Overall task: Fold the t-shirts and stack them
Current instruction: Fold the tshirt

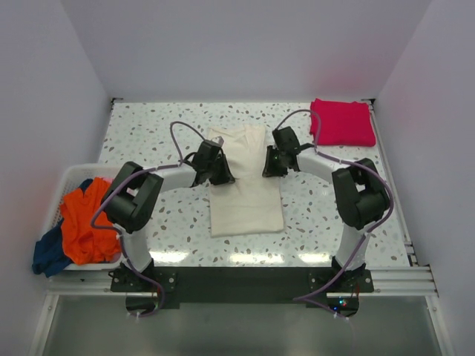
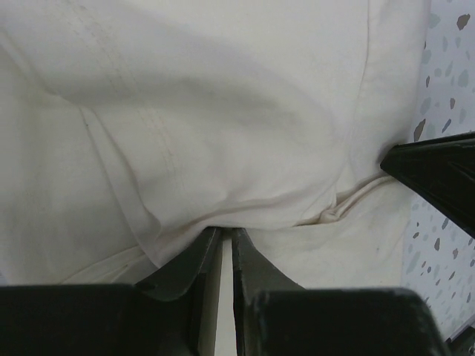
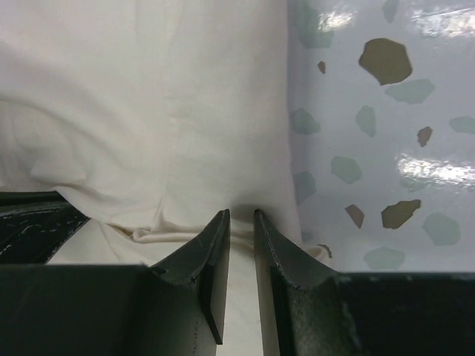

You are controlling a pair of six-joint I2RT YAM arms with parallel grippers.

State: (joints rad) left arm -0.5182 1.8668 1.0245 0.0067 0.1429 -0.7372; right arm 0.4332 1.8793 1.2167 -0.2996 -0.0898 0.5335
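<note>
A cream t-shirt (image 1: 245,196) lies as a long folded strip in the middle of the table. My left gripper (image 1: 224,176) is at its left edge and my right gripper (image 1: 268,168) at its right edge, level with each other across the upper half. In the left wrist view the left gripper (image 2: 227,231) is shut on a raised fold of the cream cloth (image 2: 223,111). The right gripper (image 3: 241,213) is partly open over the cream cloth (image 3: 148,111) beside the bare tabletop. A folded magenta-red t-shirt (image 1: 343,122) rests at the back right.
A white slatted basket (image 1: 70,172) stands at the table's left edge. It holds an orange t-shirt (image 1: 85,222), a dark blue one (image 1: 48,256) hanging over its rim, and a bit of pink (image 1: 105,180). White walls close in the speckled table (image 1: 163,133) on three sides.
</note>
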